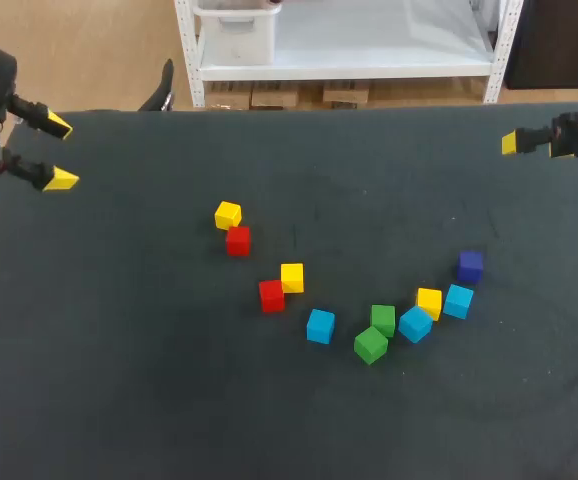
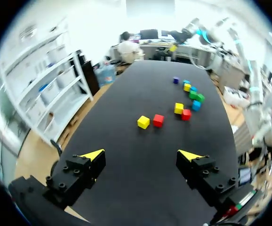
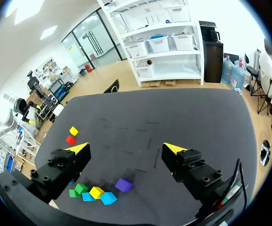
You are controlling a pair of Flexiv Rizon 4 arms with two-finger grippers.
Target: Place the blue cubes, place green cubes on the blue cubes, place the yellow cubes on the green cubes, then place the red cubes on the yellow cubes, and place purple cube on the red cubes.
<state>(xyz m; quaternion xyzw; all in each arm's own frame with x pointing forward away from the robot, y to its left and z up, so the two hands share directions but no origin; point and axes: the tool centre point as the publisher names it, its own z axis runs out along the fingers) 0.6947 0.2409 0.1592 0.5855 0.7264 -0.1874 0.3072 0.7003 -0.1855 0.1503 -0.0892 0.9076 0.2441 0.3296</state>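
My left gripper hangs empty, jaws wide apart, over the tabletop's far left corner, and my right gripper likewise by its far right edge. Mid-table, one blue cube sits tight between a green cube and a yellow cube; I'd worry a finger knocks those neighbours.

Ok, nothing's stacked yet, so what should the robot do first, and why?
Probably lower the right gripper toward the blue cube nearest it, the one by the purple cube. Blue goes first, every cube lies single on the table, and that gripper is open and empty.
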